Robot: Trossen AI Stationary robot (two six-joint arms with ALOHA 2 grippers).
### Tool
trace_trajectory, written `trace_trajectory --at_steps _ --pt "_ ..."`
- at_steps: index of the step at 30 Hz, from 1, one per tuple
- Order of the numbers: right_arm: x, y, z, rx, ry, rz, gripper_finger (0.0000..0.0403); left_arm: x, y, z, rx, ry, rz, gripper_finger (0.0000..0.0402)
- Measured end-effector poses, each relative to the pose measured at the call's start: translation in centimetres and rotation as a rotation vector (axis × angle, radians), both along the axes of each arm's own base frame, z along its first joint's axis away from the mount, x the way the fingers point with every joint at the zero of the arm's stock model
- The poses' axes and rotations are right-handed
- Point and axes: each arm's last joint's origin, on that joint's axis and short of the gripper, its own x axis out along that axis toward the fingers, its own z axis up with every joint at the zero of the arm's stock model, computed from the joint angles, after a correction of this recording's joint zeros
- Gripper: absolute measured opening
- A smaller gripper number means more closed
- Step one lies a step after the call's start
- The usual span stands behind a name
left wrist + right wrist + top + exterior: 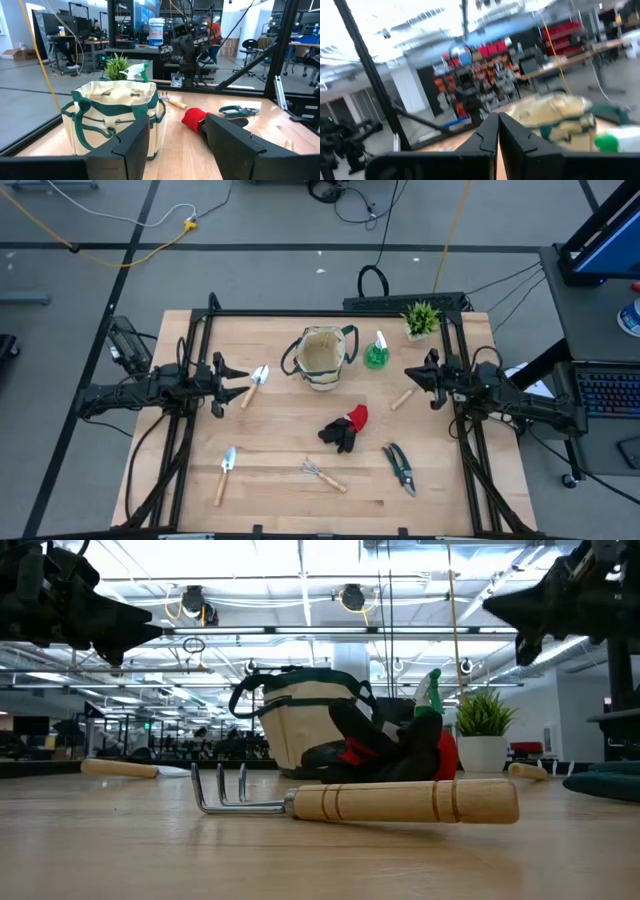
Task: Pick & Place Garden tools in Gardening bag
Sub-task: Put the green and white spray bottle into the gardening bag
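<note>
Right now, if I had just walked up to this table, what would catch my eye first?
Probably the beige gardening bag standing upright toward the back middle of the wooden table, with a green spray bottle just beside it. Next, the red-black glove lying near the table's centre, with a rake in front of it. Two dark arms hover at either side, the left gripper open, the right gripper shut and empty.

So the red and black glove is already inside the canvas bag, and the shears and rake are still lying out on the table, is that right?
Not quite. The glove is not in the bag; the high view shows it lying on the table, nearer the front edge than the bag and apart from it. The rest holds: the shears and rake are still out on the table.
</note>
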Motion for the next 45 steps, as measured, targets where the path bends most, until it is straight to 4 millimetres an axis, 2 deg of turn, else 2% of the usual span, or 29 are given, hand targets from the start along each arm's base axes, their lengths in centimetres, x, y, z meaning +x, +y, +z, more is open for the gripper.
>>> trace_trajectory --at_steps 9,13,17,31,35,40,45 --pt "-0.4 -0.1 1.3 -0.011 -0.139 -0.077 0.0014 0.0 0.0 0.0 0.0 0.001 0.0 0.02" --pt "0.4 -0.5 0.9 -0.016 0.016 -0.158 0.0032 0.0 0.0 0.0 0.0 0.0 0.0 0.02" --pt "1.1 -0.9 3.2 -0.027 0.117 -0.225 0.0054 0.0 0.0 0.0 0.0 0.001 0.0 0.02" --pt "6.2 -2.4 10.3 -0.125 0.512 -0.244 0.0114 0.0 0.0 0.0 0.006 0.001 0.001 0.02" --pt "7.2 -2.7 11.0 -0.17 0.663 -0.267 0.014 0.0 0.0 0.0 0.006 0.001 0.001 0.02" --pt "8.1 -3.2 12.5 -0.165 0.756 -0.314 0.0174 0.0 0.0 0.0 0.003 0.001 0.0 0.02" --pt "9.3 -4.0 13.4 -0.046 0.768 -0.343 0.0205 0.0 0.0 0.0 0.0 0.001 0.0 0.02"
